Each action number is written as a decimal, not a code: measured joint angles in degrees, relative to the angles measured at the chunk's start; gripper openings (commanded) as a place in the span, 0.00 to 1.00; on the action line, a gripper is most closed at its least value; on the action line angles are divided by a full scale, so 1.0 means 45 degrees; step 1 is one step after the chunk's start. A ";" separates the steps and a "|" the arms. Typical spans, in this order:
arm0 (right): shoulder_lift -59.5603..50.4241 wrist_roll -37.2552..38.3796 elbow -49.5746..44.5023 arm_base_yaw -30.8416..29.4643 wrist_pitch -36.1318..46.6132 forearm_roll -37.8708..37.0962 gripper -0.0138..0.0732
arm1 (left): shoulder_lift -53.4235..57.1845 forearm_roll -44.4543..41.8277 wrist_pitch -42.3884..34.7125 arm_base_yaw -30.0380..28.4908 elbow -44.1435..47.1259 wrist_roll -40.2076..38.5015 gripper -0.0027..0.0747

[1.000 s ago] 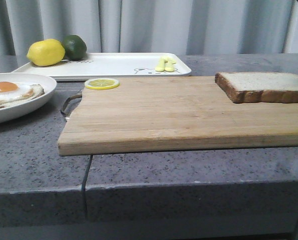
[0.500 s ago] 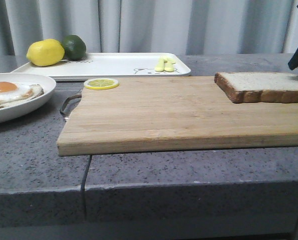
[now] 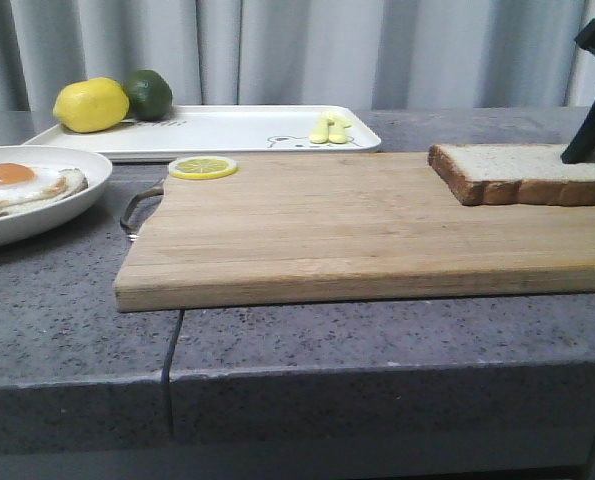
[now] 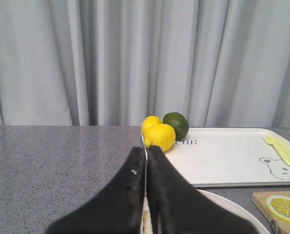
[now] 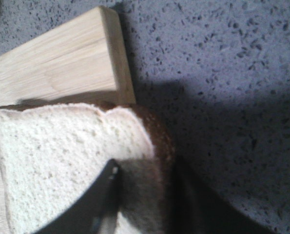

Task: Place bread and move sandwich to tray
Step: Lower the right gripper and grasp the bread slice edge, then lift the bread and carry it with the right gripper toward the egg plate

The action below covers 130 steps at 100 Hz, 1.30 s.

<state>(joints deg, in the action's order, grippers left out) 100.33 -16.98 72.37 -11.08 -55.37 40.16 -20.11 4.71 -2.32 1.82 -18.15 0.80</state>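
**The bread could slip or tear**

Front view: The bread (image 3: 522, 172) lies flat at the far right end of the wooden cutting board (image 3: 357, 225). The right end effector (image 3: 589, 140) is down on the bread's right side. The sandwich (image 3: 22, 185) sits on its round plate at the left of the counter (image 3: 67, 320). The tray (image 3: 237, 130) is behind the board, with a lemon (image 3: 92, 104) and a lime (image 3: 149, 93) on it. If the sandwich gets moved there, it could bump the fruit.

Left wrist view: The left end effector (image 4: 145, 158) is closed tight and holds nothing. It hangs well above the plate rim.

Right wrist view: The right end effector (image 5: 142, 187) is open, one finger on top of the bread, the other past its crust edge. The bite is only on the edge. Soft bread could bend, rip or drop if lifted that way.
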 measured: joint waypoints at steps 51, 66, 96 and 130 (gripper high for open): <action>-0.0470 -0.0059 0.1189 -0.0023 -0.1061 0.0348 0.09 | 0.0000 0.0000 0.0000 0.0000 0.0000 0.0000 0.01; -0.1061 -0.0324 0.1754 0.0216 -0.1191 0.1660 0.09 | 0.0000 0.0000 0.0000 0.0000 0.0000 0.0000 0.01; -0.1113 -0.0672 0.1842 0.3111 -0.0367 0.3196 0.09 | 0.0000 0.0000 -0.0009 0.0000 0.0000 0.0000 0.01; -0.0055 -0.0825 0.1842 0.7514 0.2810 0.5807 0.09 | 0.0000 0.0046 -0.0009 0.0000 0.0000 0.0000 0.01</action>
<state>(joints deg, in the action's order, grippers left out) 100.08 -20.69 80.66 22.74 -42.72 66.29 -20.11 4.92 -2.36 1.82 -18.15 0.80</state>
